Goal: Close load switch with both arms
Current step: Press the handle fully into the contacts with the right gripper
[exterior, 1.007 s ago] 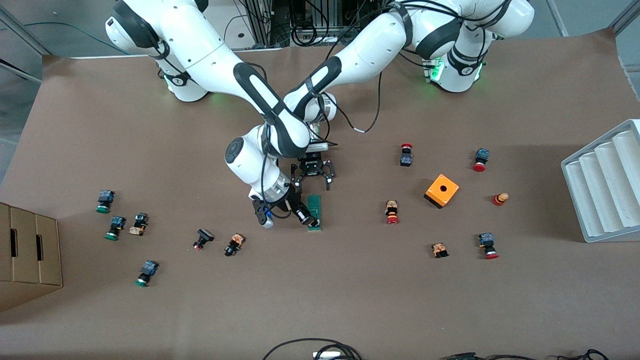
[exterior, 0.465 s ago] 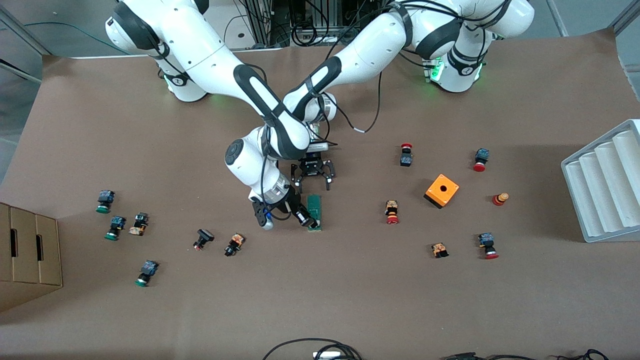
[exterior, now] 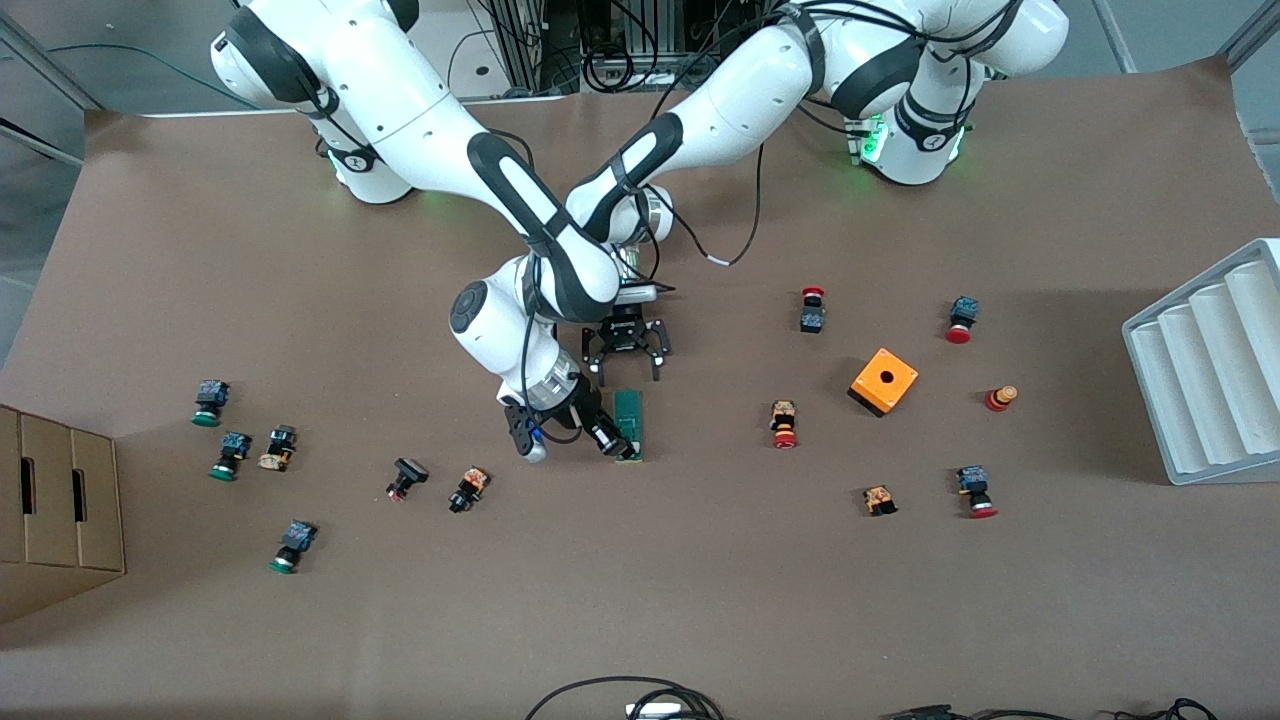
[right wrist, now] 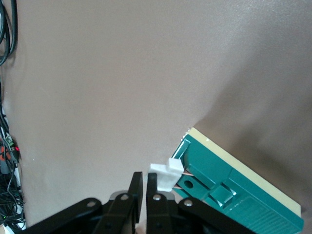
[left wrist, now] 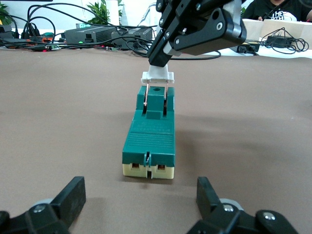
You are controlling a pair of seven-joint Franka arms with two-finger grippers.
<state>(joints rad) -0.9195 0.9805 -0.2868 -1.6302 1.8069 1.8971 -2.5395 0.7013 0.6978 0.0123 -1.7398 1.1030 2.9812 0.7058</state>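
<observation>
The load switch is a narrow green block lying flat on the brown table, with its white tab raised at the end nearer the front camera. My right gripper is shut with nothing between its fingers. Their side rests against the white tab. In the left wrist view the right gripper touches the tab from above. My left gripper is open and hangs low just off the switch's cream end, and the left gripper holds nothing.
An orange square box and several red-capped push buttons lie toward the left arm's end. Green-capped buttons and a cardboard box are toward the right arm's end. A white ribbed tray sits at the table's edge.
The right wrist has crept slightly away from the robots' bases while staying at the tab. The left arm and the switch have held still.
</observation>
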